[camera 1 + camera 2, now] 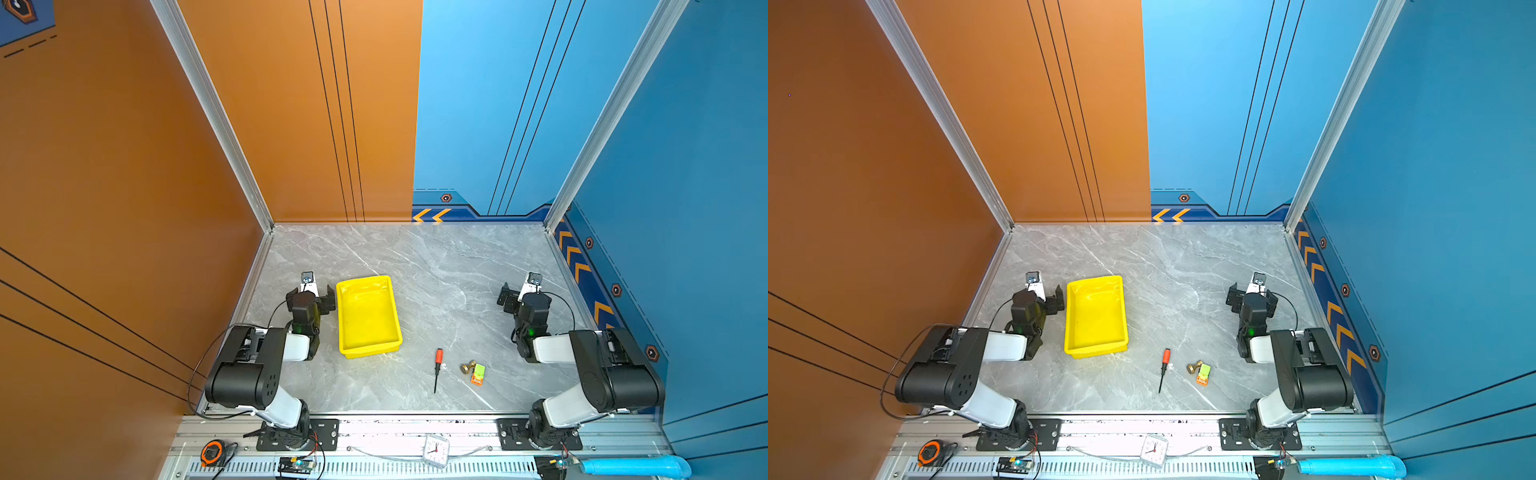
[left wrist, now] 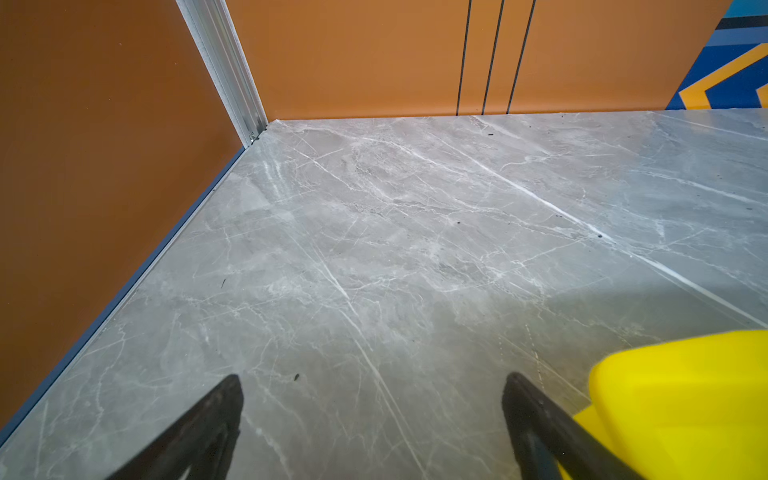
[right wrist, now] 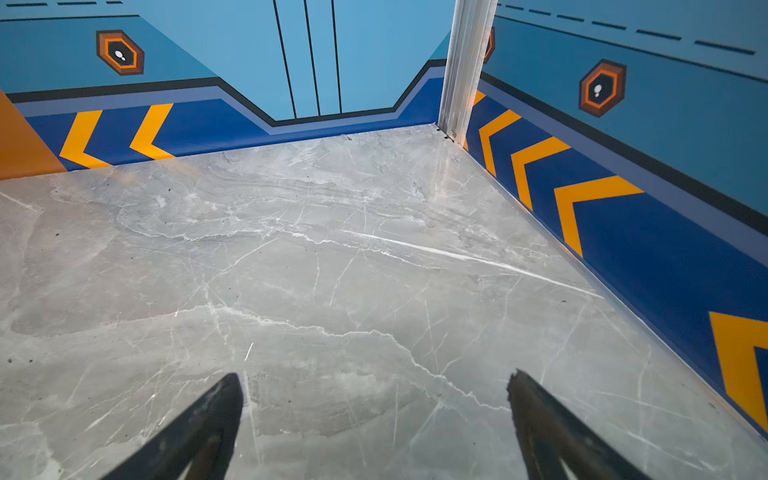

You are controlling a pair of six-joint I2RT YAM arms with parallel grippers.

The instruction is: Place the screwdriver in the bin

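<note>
Beside the bin (image 1: 370,350), left claw (image 2: 374,380) spread wide, empty, right claw (image 3: 376,376) alike, both low.

1. We take the bin (image 1: 368,320) as our landmark; it sits on the table (image 1: 436,266), left of the middle.
2. We see the left gripper (image 1: 311,296) just left of the bin, beside its far half.
3. The screwdriver (image 1: 437,370) lies on the table, right of the bin and nearer the front rail (image 1: 395,428), apart from the bin.
4. A box (image 1: 478,375), with a knob (image 1: 467,367) just beside it, lies further right of the bin, past the screwdriver.
5. We find the right gripper (image 1: 524,297) well right of the bin.
6. On the rail, a clock (image 1: 435,451) lies before the bin to the right, and a tape (image 1: 212,453) to the left.
</note>
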